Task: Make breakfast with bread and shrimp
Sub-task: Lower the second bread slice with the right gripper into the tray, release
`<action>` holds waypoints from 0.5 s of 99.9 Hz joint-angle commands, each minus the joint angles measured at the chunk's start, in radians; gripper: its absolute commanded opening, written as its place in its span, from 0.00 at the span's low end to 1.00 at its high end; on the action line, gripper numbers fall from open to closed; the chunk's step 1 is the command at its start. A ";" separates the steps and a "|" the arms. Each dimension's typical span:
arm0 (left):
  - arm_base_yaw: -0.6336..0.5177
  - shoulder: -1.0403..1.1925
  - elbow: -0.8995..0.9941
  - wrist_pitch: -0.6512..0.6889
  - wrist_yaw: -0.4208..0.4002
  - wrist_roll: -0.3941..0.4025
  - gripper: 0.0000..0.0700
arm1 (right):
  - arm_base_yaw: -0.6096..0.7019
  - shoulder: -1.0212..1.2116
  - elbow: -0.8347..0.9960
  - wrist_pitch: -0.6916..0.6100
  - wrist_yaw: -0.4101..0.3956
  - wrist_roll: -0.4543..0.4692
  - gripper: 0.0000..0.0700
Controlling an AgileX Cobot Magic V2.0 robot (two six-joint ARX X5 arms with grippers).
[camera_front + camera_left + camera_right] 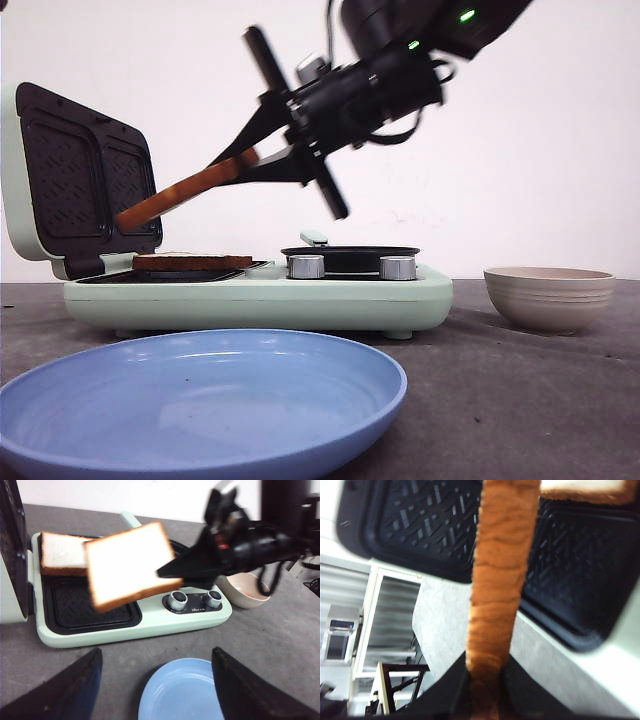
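Your grey worktop (pixel 520 400) fills the lower half of the front view. On it, left of centre, sits the pale green sandwich maker (pixel 260 292) with its lid (pixel 70 180) swung up at the left edge, showing two dark ribbed plates. Its right half carries a small black pan (pixel 350 257) above two silver knobs (pixel 306 267).

In the lower left foreground you have a blue plate (pixel 200 400), nearest the camera. At the right, apart from the appliance, stands a beige ribbed bowl (pixel 548 297); the left wrist view shows nothing inside it.

Your right arm reaches in from the upper right of the front view. Its right end effector (pixel 240 165) is clamped on one edge of a bread slice (pixel 131 565), held tilted in the air above the open lower plate (pixel 90 605), touching nothing else. The right wrist view shows the brown crust edge pinched between the black fingers (pixel 520 690).

The second bread slice (pixel 62 553) lies flat on the back part of that lower plate, near the hinge.

Your left end effector (pixel 155 690) hangs above the blue plate, its two dark fingers spread wide with nothing between them.
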 commanded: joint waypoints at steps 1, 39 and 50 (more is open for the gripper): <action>0.000 0.001 0.002 0.014 -0.003 -0.002 0.52 | 0.018 0.059 0.075 -0.004 -0.009 -0.009 0.00; 0.000 0.001 0.002 0.027 -0.006 -0.003 0.52 | 0.072 0.184 0.202 -0.044 0.008 -0.005 0.00; 0.000 0.001 0.002 0.028 -0.006 -0.008 0.52 | 0.073 0.185 0.202 -0.084 0.021 -0.018 0.00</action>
